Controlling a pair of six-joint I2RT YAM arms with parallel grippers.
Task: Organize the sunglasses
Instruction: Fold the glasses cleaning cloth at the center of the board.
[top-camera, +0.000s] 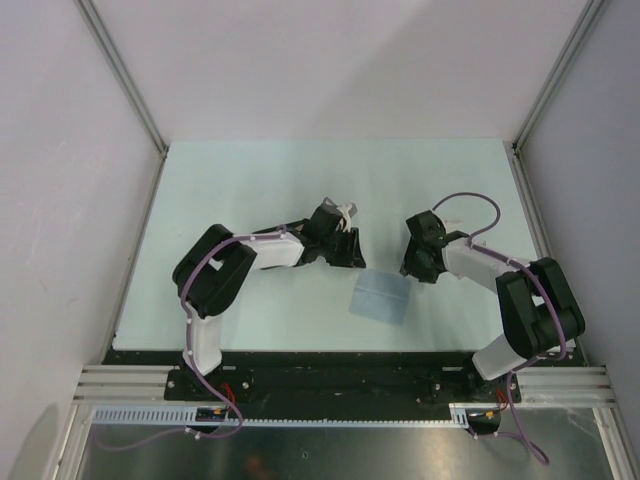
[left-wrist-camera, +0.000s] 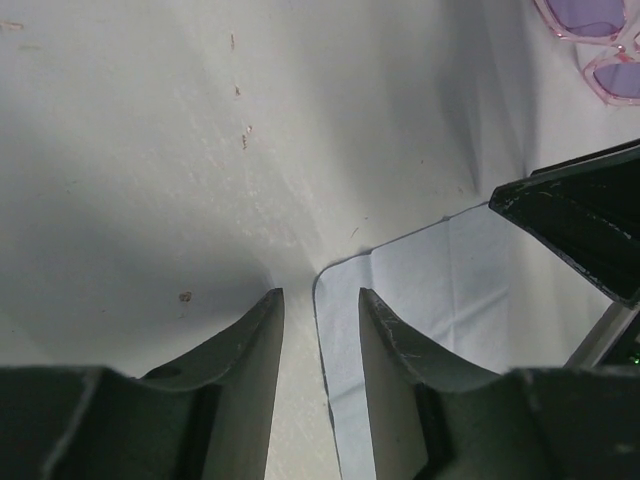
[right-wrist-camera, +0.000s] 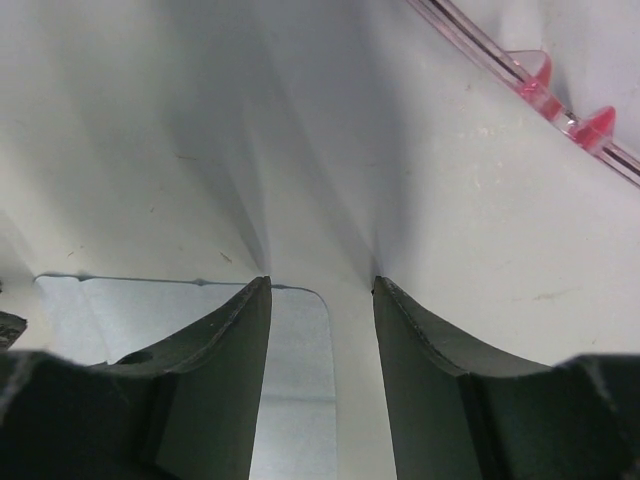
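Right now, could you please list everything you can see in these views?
Sunglasses: one, pink frame, purple lenses, on the table beyond the cloth.
Cloth: one, light blue, flat on the table between the arms' ends.
Table: one, pale, under everything.
Walls: three, white, around the table.
Left fingers: one pair, black, apart, straddling a cloth corner.
Right fingers: one pair, black, apart, at a cloth corner.

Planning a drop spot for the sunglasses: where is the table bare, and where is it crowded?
Bare: the table's far half up to the back wall, and the left strip beside the left arm. Crowded: the middle, where left gripper, right gripper, blue cloth and sunglasses sit close.
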